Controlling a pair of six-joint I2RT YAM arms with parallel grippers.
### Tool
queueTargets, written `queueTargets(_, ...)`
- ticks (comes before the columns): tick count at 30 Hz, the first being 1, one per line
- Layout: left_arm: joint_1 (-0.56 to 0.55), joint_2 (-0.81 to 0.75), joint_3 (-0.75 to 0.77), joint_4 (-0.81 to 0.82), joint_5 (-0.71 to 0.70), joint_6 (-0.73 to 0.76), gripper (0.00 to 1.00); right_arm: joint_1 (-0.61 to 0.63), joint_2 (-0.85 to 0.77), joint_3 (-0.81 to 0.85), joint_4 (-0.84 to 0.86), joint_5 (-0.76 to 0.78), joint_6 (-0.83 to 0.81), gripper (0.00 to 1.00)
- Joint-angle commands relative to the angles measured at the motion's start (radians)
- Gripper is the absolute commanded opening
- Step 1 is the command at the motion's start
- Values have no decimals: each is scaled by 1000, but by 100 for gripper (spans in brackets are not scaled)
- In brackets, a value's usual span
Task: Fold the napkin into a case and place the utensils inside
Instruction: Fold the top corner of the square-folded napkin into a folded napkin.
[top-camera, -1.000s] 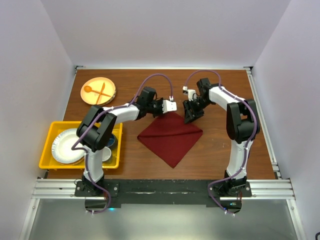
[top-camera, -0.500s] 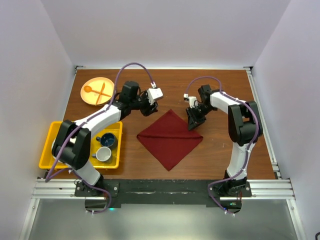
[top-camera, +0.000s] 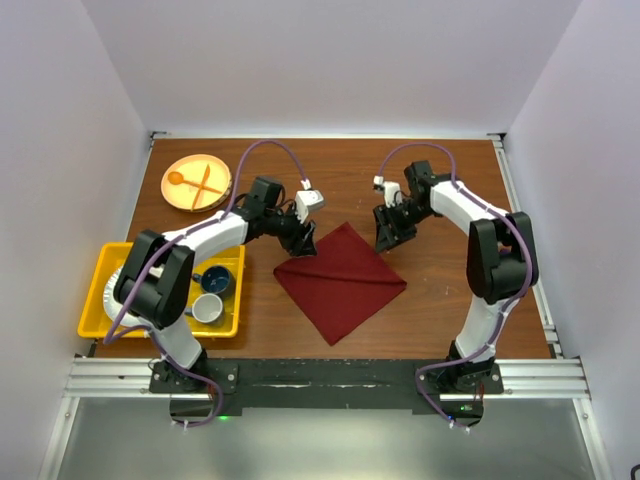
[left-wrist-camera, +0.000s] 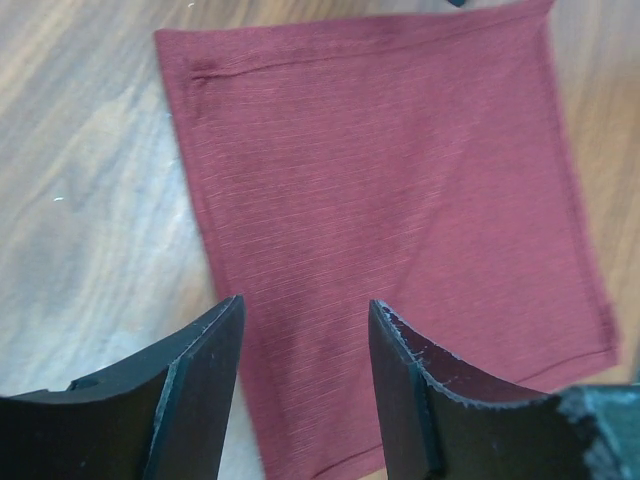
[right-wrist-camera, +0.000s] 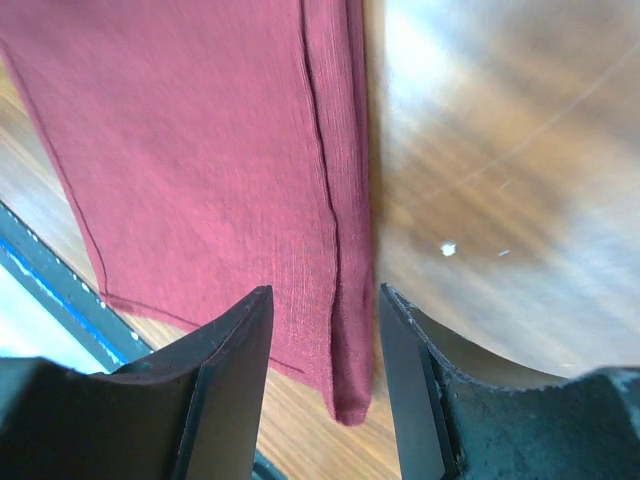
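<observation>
The maroon napkin (top-camera: 340, 285) lies flat on the wooden table as a square turned corner-up. My left gripper (top-camera: 303, 243) hovers open over its upper left edge; in the left wrist view the cloth (left-wrist-camera: 400, 180) spreads beyond the left gripper (left-wrist-camera: 305, 303), with nothing pinched. My right gripper (top-camera: 385, 235) stands open at the upper right edge. In the right wrist view the napkin's hemmed edge (right-wrist-camera: 345, 330) runs between the right gripper (right-wrist-camera: 325, 292) jaws, untouched. No case shows. The utensils are on the orange plate.
An orange plate (top-camera: 215, 170) with an orange spoon and fork sits at the back left. A yellow tray (top-camera: 95, 290) at the left holds a blue cup (top-camera: 215, 281), a white cup (top-camera: 207, 307) and white plates.
The left gripper pulled back from the napkin's top corner, then moved over its upper left edge and opened. The right gripper closed briefly, reopened and shifted slightly along the upper right edge.
</observation>
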Motion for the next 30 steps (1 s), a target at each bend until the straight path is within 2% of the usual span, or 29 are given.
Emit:
queueTargets(1,12,-24,2,100,106,-149,57,-3,-63,83,-4,-90,-19,49)
queueTargets(6,12,21,21,158,68,-220,52,8,-58,54,62,-108,42,49)
queueTargets(9,12,54,49,195,45,-231,48,8,-37,69,88,-90,55,41)
queueTargets(13,12,125,120,195,48,-251,45,9,14,92,64,-79,30,33)
queueTargets(20,10,173,164,195,96,-297,33,9,-36,54,16,-152,25,29)
queueTargets(23,10,148,131,195,120,-325,33,15,-76,22,19,-188,50,31)
queueTargets(26,10,119,80,261,108,-358,37,26,-93,-13,57,-185,76,32)
queueTargets(30,10,156,90,319,97,-409,38,34,-58,-11,94,-179,99,32)
